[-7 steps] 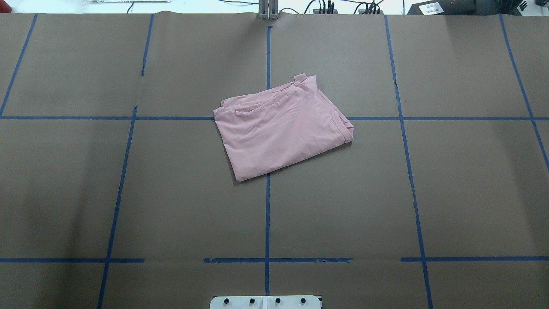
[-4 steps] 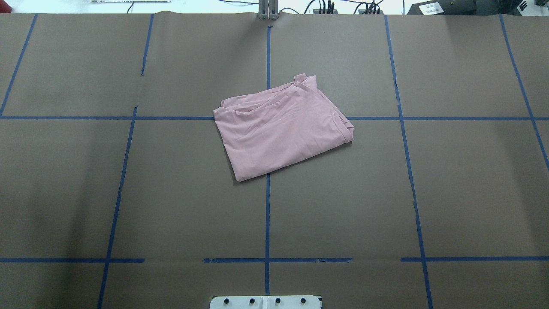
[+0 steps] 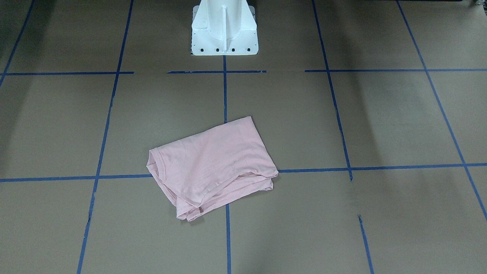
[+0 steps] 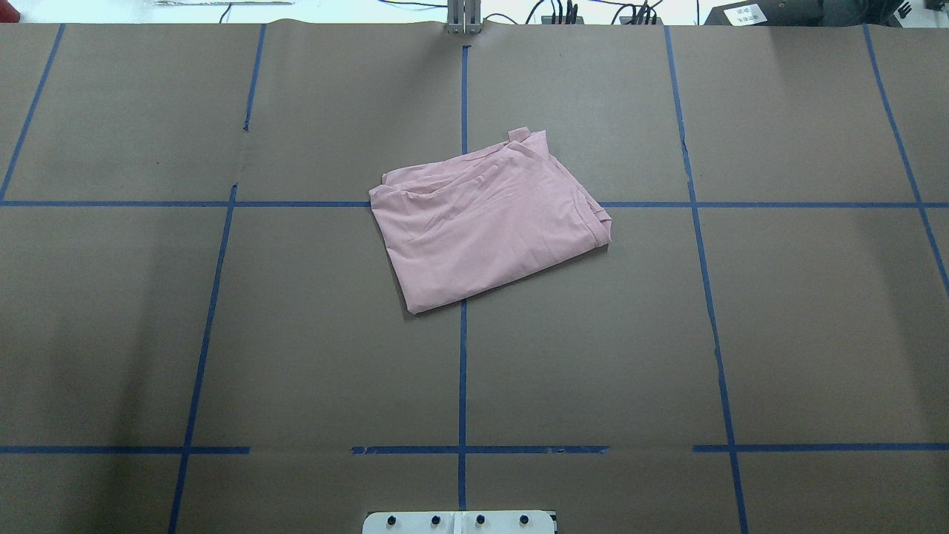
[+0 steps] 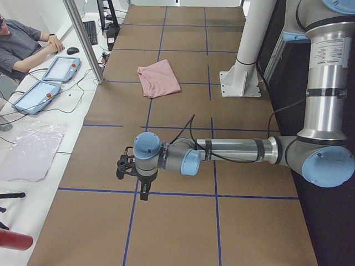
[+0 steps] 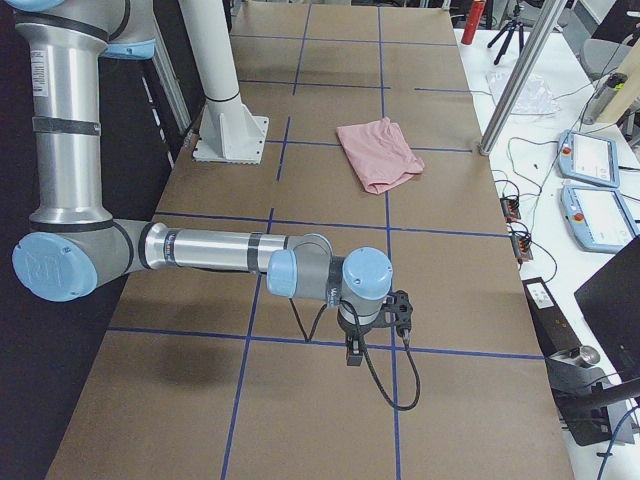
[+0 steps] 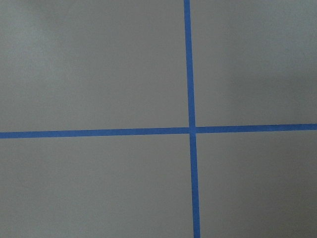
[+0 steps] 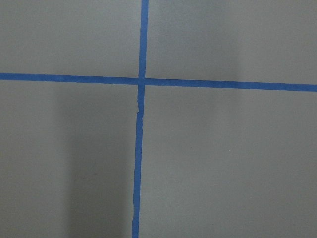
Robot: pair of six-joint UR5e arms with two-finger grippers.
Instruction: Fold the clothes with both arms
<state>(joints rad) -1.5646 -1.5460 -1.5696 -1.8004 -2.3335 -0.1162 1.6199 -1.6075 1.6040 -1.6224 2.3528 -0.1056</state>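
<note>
The clothes are one pale pink T-shirt, folded into a skewed rectangle with its plain side up, lying at the table's middle over a tape crossing. It also shows as the T-shirt, the T-shirt and the T-shirt. Nothing touches it. My left arm stretches low over the table's left end, and its gripper points down, far from the shirt. My right arm does the same at the right end with its gripper. Both grippers show only in the side views, so I cannot tell whether they are open or shut.
Brown paper with a grid of blue tape covers the table. The white pedestal base stands at the robot's edge. A person sits by tablets past the far edge; a metal post stands there.
</note>
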